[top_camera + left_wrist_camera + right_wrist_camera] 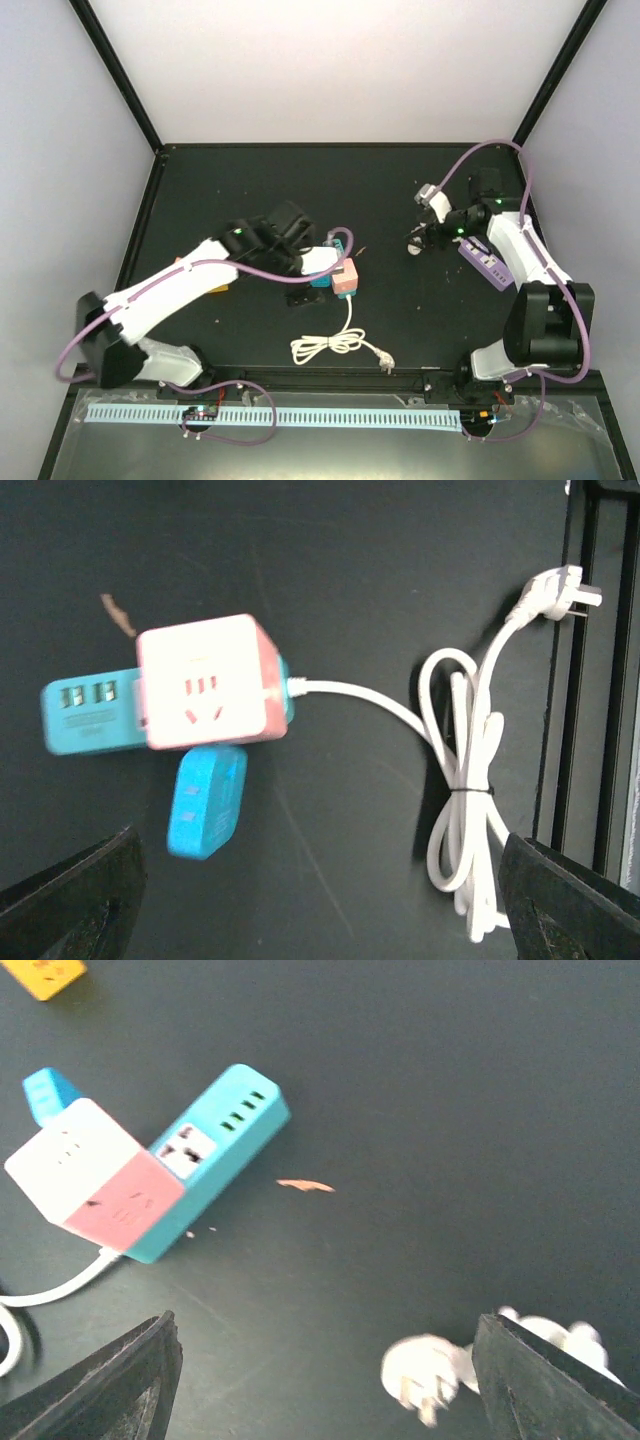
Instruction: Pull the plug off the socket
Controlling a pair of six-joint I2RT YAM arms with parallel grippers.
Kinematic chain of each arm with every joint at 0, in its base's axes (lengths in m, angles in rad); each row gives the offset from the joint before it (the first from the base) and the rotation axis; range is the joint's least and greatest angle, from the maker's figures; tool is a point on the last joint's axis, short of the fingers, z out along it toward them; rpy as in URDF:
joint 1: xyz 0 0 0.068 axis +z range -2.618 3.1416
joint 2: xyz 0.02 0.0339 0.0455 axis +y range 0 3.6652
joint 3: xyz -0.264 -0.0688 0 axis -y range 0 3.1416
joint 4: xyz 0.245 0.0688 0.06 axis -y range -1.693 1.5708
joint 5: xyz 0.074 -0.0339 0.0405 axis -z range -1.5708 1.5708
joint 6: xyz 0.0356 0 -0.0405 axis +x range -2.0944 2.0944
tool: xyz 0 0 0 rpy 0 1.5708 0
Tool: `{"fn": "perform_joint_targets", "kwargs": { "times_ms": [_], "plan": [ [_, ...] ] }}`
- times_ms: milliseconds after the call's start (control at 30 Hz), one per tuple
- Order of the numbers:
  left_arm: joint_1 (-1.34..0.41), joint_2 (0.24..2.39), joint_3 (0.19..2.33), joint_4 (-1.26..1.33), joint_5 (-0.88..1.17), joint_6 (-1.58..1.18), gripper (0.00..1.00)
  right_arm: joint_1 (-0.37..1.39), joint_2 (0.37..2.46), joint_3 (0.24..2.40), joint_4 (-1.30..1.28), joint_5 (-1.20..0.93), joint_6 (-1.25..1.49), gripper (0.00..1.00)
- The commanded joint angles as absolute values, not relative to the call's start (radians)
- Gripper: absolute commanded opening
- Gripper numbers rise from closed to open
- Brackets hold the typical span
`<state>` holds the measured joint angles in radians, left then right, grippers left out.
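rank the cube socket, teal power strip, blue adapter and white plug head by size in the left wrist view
1. pink-and-white cube socket
2. teal power strip and blue adapter: about alike, strip partly hidden behind the cube
3. white plug head

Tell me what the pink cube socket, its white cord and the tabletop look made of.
Cube socket: hard plastic, smooth matte faces, moulded slots. Cord: flexible rubbery or PVC sheath, probably; it bends into tied loops. Tabletop: dark matte sheet, faintly scuffed; material unclear.
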<state>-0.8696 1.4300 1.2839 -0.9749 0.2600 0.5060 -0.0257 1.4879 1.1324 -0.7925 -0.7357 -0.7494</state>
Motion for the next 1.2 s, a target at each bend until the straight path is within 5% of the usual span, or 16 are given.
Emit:
{"fn": "perform_joint_targets", "kwargs": {
  "times_ms": [0,667,933,1167],
  "plan": [
    [-0.783,1.272,1.152,-0.876,0.312,0.534,0.99,0.063,1.450,1.099,-0.757,-0.814,-0.803,0.83],
    [-0.626,1.085,0.745,-0.477,0.397,0.686,0.99,0.534,1.604,1.111,-0.691,-0.627,-1.073,1.00],
    [-0.624,1.192,0.757,-0.444,0.386,0.698,0.98,0.570,1.686,1.145,-0.684,-0.602,-1.076,0.99],
    [-0.625,1.323,0.801,-0.409,0.421,0.692,0.87,0.576,1.761,1.188,-0.681,-0.601,-1.048,0.91]
  ]
}}
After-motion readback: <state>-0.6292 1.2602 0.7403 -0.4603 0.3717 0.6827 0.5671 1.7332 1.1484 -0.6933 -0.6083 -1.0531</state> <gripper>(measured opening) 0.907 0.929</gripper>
